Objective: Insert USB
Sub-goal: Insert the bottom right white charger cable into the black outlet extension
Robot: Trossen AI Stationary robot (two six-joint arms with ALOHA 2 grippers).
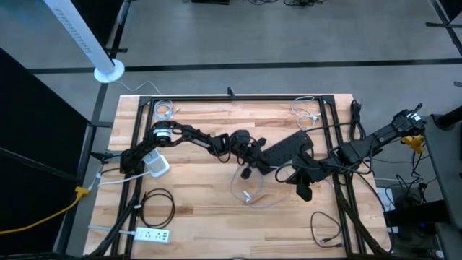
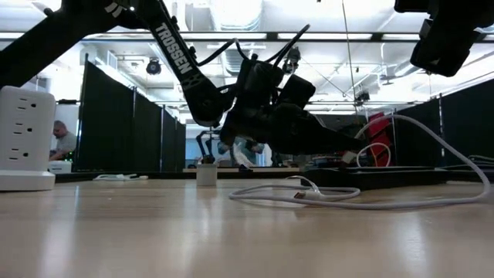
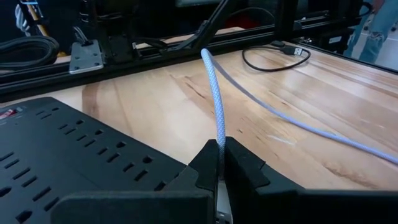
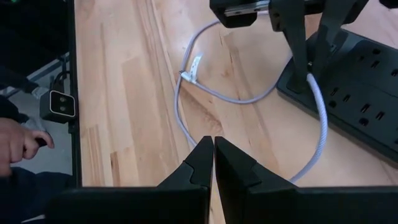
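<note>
My left gripper (image 3: 221, 155) is shut on a white braided USB cable (image 3: 214, 106) just above the edge of a black power strip (image 3: 62, 155), near the table's middle (image 1: 247, 162). From the fingers the cable runs in a loop (image 1: 245, 189) over the wooden table. Its free end, a pale plug (image 4: 194, 65), lies flat on the wood. My right gripper (image 4: 213, 146) is shut on nothing. It hovers above the table to the right of the loop (image 1: 303, 189), looking toward my left gripper (image 4: 309, 65). My left gripper pinches the braided cable (image 3: 217, 146) between its two fingertips. The fingers slant down toward the power strip's edge (image 4: 292, 87). The cable leaves the tips, arches away and drops slack onto the table (image 4: 320, 130). A pale piece shows farther back between the fingers; I cannot tell what it is.
A white wall tap (image 1: 157, 166), a white power strip (image 1: 151, 235) and black cable coils (image 1: 155, 206) (image 1: 325, 227) lie on the table. Black frame rails (image 1: 238, 99) border it. A person's hand (image 4: 18, 143) shows beyond the table's edge.
</note>
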